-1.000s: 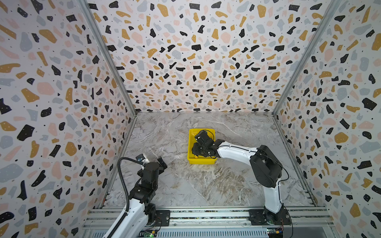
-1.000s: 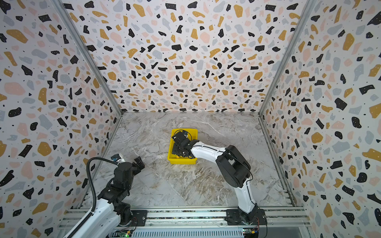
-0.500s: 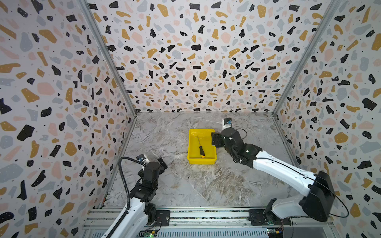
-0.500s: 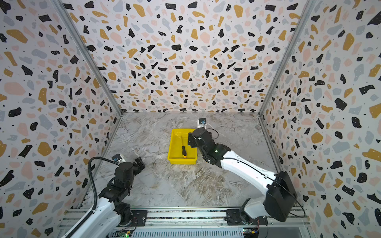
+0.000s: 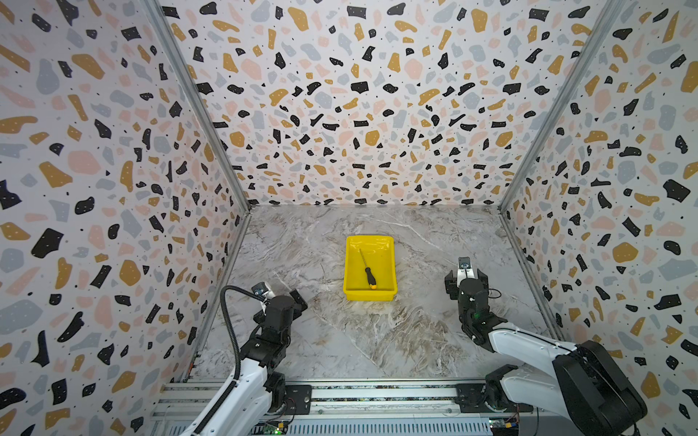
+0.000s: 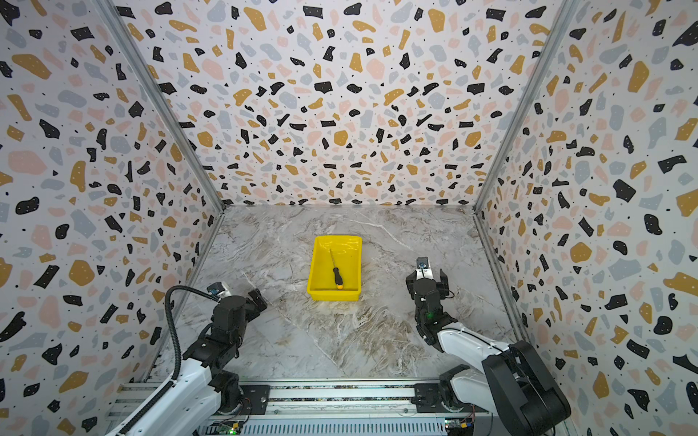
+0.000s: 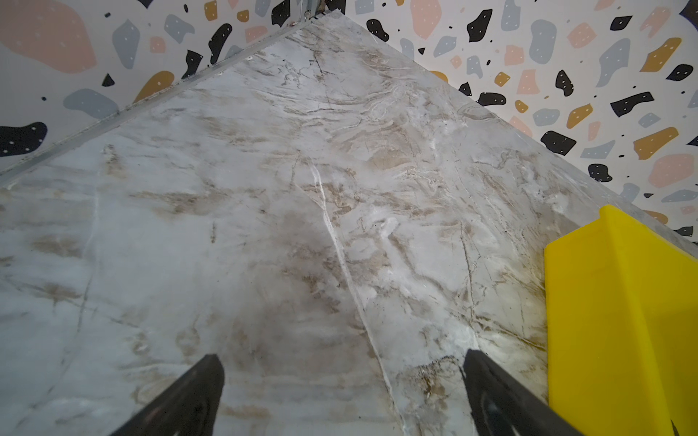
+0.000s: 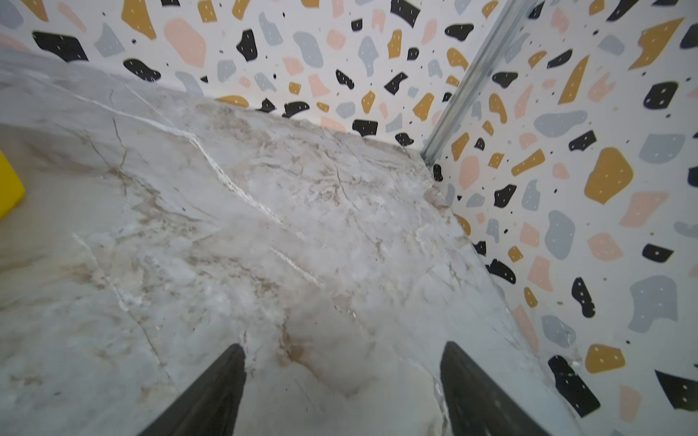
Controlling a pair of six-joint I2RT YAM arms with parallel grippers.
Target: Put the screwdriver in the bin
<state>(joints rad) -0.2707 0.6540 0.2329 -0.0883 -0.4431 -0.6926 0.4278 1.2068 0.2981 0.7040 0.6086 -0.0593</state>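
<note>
The yellow bin [image 5: 370, 295] [image 6: 332, 295] stands mid-table in both top views. Inside it lies the screwdriver [image 5: 369, 275] [image 6: 337, 275], its black handle and orange butt toward the front wall and its thin shaft pointing back. My right gripper [image 5: 466, 281] [image 6: 426, 281] hovers open to the right of the bin, well apart from it. In the right wrist view the gripper [image 8: 342, 373] holds nothing, and only a bin corner [image 8: 9, 185] shows. My left gripper [image 5: 291, 302] [image 6: 251, 302] [image 7: 342, 377] stands open at the front left, with the bin's outer wall [image 7: 619, 321] beside it.
Speckled terrazzo walls close in the marble tabletop [image 5: 377, 339] on three sides, with metal posts in the back corners. A metal rail [image 5: 340, 392] carrying both arm bases runs along the front edge.
My right gripper has let go of the screwdriver in the bin, opened, and pulled back to the right front of the table. The left arm has not moved.
</note>
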